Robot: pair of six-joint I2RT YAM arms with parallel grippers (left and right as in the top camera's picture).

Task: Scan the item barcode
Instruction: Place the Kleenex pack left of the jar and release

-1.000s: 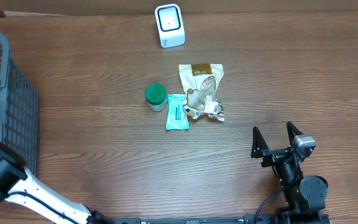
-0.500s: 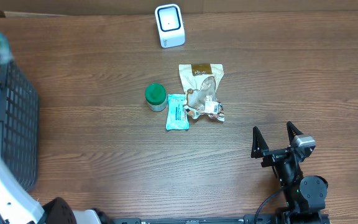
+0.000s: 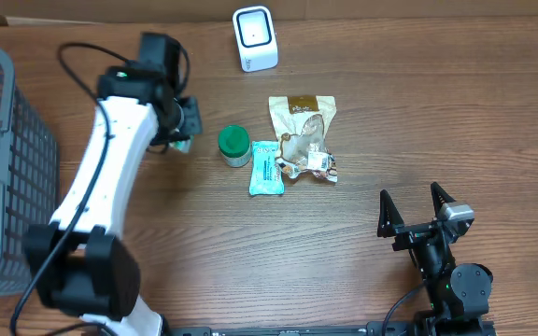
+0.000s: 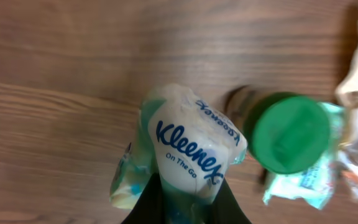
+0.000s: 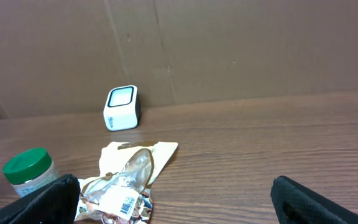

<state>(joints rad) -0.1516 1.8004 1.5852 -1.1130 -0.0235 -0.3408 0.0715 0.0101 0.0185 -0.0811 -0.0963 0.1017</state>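
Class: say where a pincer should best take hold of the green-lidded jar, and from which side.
Grip the green-lidded jar by its round lid, coming straight down from above: it stands upright, lid facing up, and the teal packet lies close beside it.

Overhead: fixed and high, looking straight down on the counter (image 3: 250, 261). The far edge sits at frame top and the arm bases at the bottom. The whole spread is in frame, from the basket (image 3: 7, 159) at left to the scanner (image 3: 255, 37) at far centre.

Left wrist: very close, pointing down at the wood. The tissue pack (image 4: 188, 152) fills the middle, with the green-lidded jar (image 4: 289, 132) just right of it, slightly blurred.

Right wrist: low at the near right of the counter, facing level toward the far cardboard wall (image 5: 229, 50), mid-range.

Shared: the jar is in all three views. The scanner and snack bag (image 5: 132, 171) are in overhead and right wrist. The tissue pack is in left wrist and, mostly hidden, in overhead.
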